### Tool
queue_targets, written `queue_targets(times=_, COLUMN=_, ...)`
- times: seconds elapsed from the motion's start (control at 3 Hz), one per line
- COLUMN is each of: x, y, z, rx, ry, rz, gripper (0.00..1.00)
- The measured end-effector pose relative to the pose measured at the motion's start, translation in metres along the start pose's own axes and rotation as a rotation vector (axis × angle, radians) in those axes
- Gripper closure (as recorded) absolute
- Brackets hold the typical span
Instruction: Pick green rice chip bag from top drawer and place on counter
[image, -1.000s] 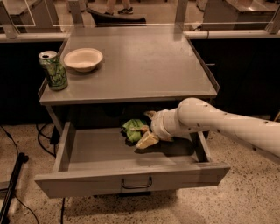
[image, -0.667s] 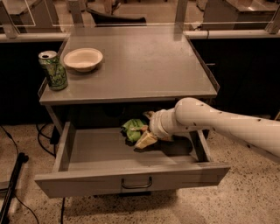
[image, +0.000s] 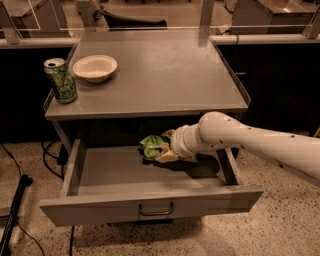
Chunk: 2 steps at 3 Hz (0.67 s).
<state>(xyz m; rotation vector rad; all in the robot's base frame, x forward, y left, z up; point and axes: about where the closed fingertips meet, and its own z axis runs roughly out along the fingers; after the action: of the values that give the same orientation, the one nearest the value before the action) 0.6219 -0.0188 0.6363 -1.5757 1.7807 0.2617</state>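
Note:
The green rice chip bag (image: 151, 146) lies crumpled at the back middle of the open top drawer (image: 105, 172), under the counter's front edge. The drawer is pulled out, its dark handle (image: 156, 210) at the centre of the front panel. My gripper (image: 167, 151) reaches in from the right on the white arm (image: 235, 140) and is right against the bag's right side, touching it. The bag rests on the drawer floor. The grey counter (image: 165, 75) is above.
A green-patterned drink can (image: 61, 81) stands at the counter's front left corner, with a white bowl (image: 95, 68) just behind it to the right. Cables and a dark stand (image: 15, 205) lie on the floor to the left. Glass partitions stand behind the counter.
The gripper and arm have edged slightly left and up against the bag. The bag stays at the back of the drawer.

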Motion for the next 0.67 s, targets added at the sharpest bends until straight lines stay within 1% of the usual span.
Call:
queue_targets(times=0.33, x=0.0, y=0.0, z=0.0, rx=0.0, ry=0.0, rz=0.0, gripper=0.95)
queue_targets(times=0.67, x=-0.004, y=0.003, z=-0.019, rx=-0.003, ry=0.007, rz=-0.016, gripper=1.0)
